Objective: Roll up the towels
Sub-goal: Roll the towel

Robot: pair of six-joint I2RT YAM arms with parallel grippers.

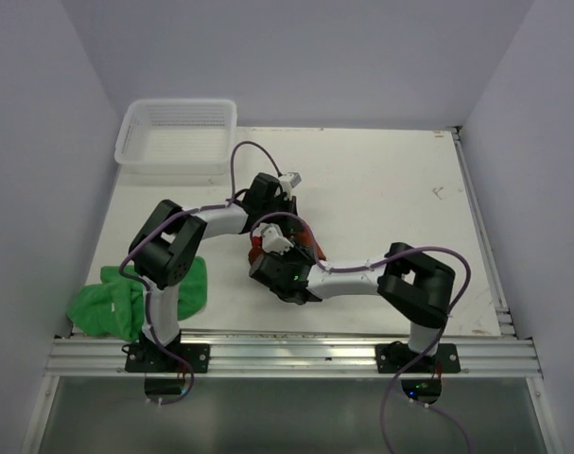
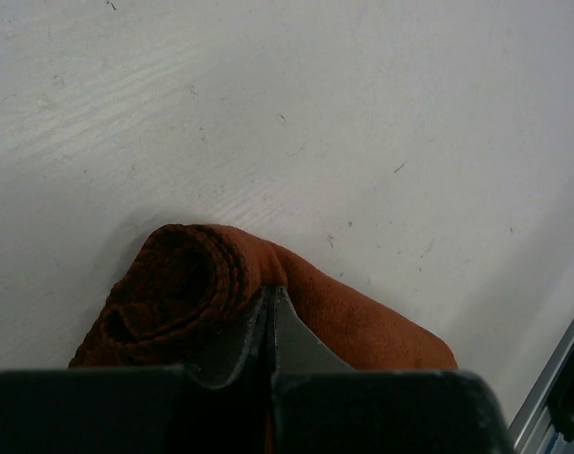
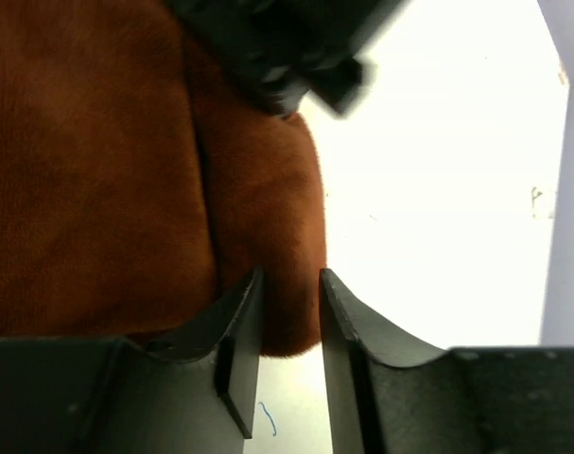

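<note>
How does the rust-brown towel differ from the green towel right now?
The rust-brown towel is rolled into a coil, its spiral end showing; the green towel lies crumpled and unrolled. The rust-brown towel sits mid-table with the left gripper and right gripper at it; the green towel lies at the near left corner of the table, with neither gripper at it. Both are soft cloths.

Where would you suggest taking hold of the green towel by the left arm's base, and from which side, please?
Pinch the green towel on a raised fold of its left half, coming down from above. It lies crumpled at the table's near left corner, showing no flat edge, and the left arm crosses its right part, likely blocking that side.
</note>
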